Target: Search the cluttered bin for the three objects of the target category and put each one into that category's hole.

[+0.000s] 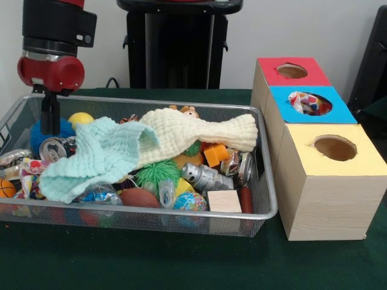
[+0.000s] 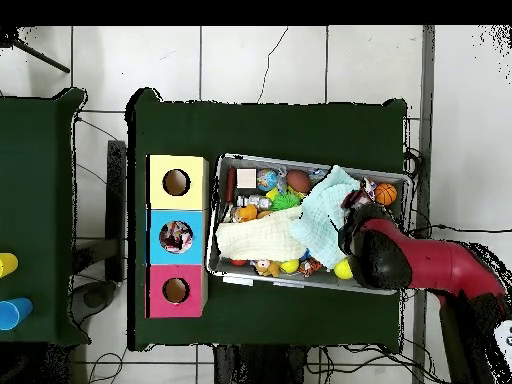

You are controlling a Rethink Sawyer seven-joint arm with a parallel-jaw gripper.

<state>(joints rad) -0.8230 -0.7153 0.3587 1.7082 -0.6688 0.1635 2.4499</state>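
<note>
One dotted cloth (image 1: 308,103) in blue box hole (image 1: 314,104); fingers (image 1: 49,115) at wire bin (image 1: 266,181) far edge.

boxes (image 1: 320,175): 3 | holes (image 1: 334,147): 3 | knitted cloths (image 1: 100,157): 2 | wire bin (image 1: 266,208): 1 | polka-dot cloth in blue hole (image 1: 307,103): 1

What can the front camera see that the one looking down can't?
Only the front view shows the jaws, dipped into the bin beside a blue fuzzy ball. Only the overhead view shows the arm stretching across. Both show the mint cloth, cream cloth and a dotted cloth in the blue hole.
</note>
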